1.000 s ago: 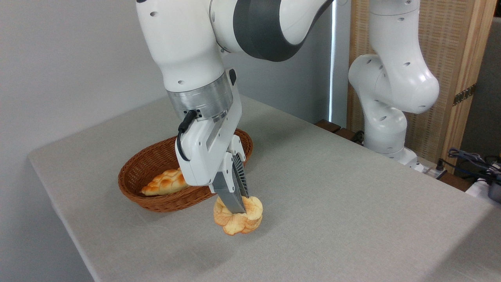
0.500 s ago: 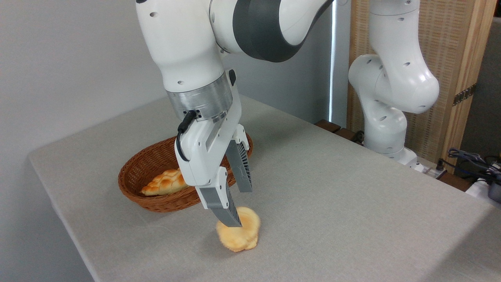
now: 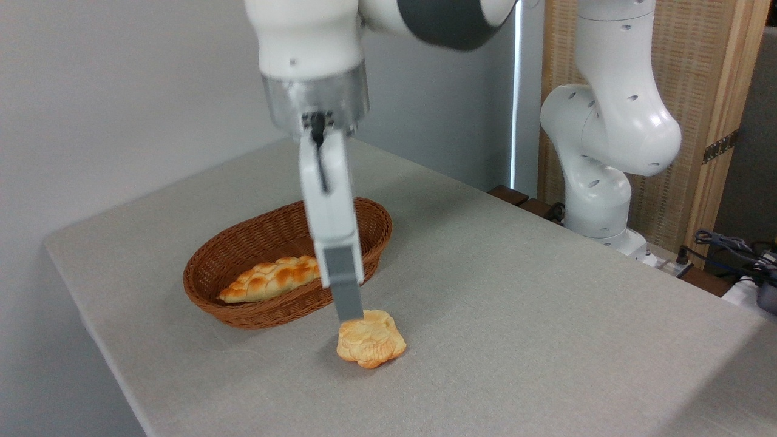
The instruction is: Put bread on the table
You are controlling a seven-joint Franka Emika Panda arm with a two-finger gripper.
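The bread point(image 3: 371, 347), a small pale golden bun with scalloped edges, lies flat on the grey table point(image 3: 534, 328), just in front of the wicker basket. My gripper point(image 3: 349, 314) hangs well above the bun and is apart from it. I see the gripper edge-on, so the near finger point(image 3: 346, 297) covers the far one. Nothing is held between the fingers.
A brown oval wicker basket point(image 3: 273, 312) stands left of the bun, with a longer braided loaf point(image 3: 273, 278) inside. The arm's white base point(image 3: 601, 200) rises at the table's far right edge, and cables point(image 3: 734, 249) lie beyond it. The table edge runs close at the left and front.
The gripper opened and let the bun go, and the bun settled flat on the table. The hand then rose a little and turned edge-on to the camera, uncovering more of the loaf.
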